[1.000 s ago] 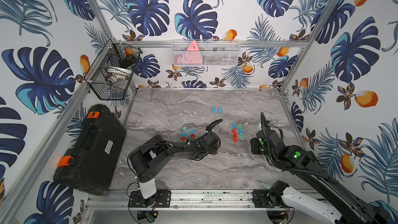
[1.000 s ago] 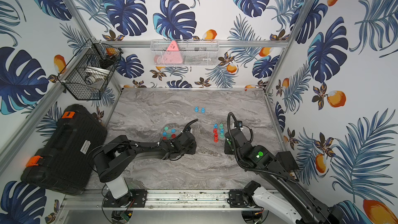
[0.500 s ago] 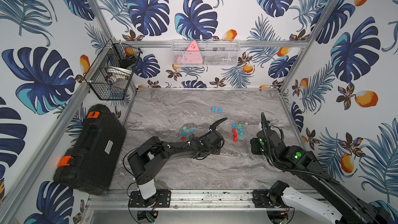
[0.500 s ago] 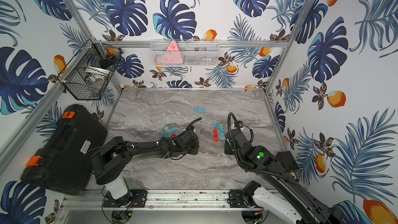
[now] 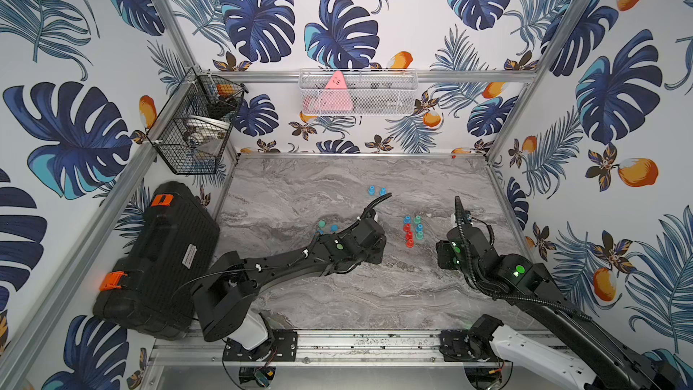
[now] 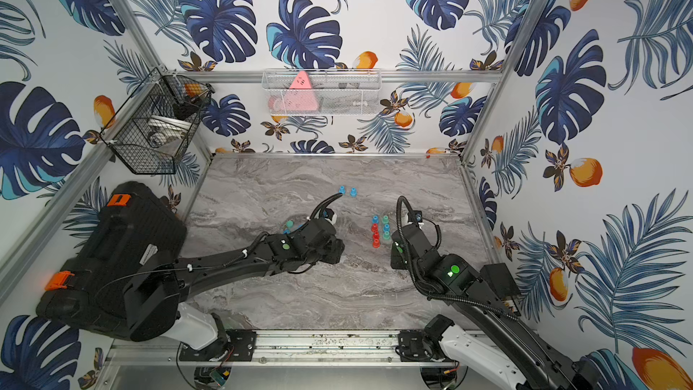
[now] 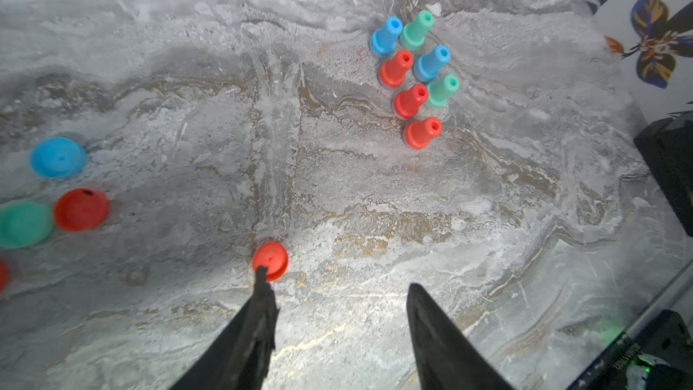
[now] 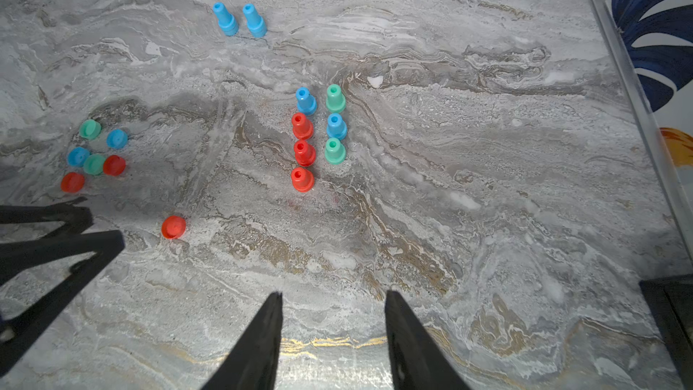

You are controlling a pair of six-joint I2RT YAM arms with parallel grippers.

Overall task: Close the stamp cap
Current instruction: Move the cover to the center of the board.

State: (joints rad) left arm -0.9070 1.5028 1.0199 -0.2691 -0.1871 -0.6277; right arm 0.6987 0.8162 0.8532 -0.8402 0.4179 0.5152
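Several upright red, blue and green stamps (image 8: 315,136) stand grouped mid-table, seen in both top views (image 5: 410,230) (image 6: 379,230) and the left wrist view (image 7: 412,80). Loose caps (image 8: 93,155) lie to their left. One lone red cap (image 7: 270,260) lies just beyond my left gripper (image 7: 336,278), which is open and empty. One left fingertip overlaps the cap's edge there. In the right wrist view the same red cap (image 8: 173,226) lies apart from the left fingers (image 8: 56,245). My right gripper (image 8: 333,293) is open over bare table, to the right of the stamps.
Two more blue stamps (image 5: 376,191) stand further back. A black case (image 5: 157,256) lies at the table's left edge. A wire basket (image 5: 195,125) hangs on the left wall and a white one (image 5: 358,93) on the back wall.
My left arm has risen, now covering more of the loose caps in the top views. The right arm has not moved. Neither gripper's opening has changed.
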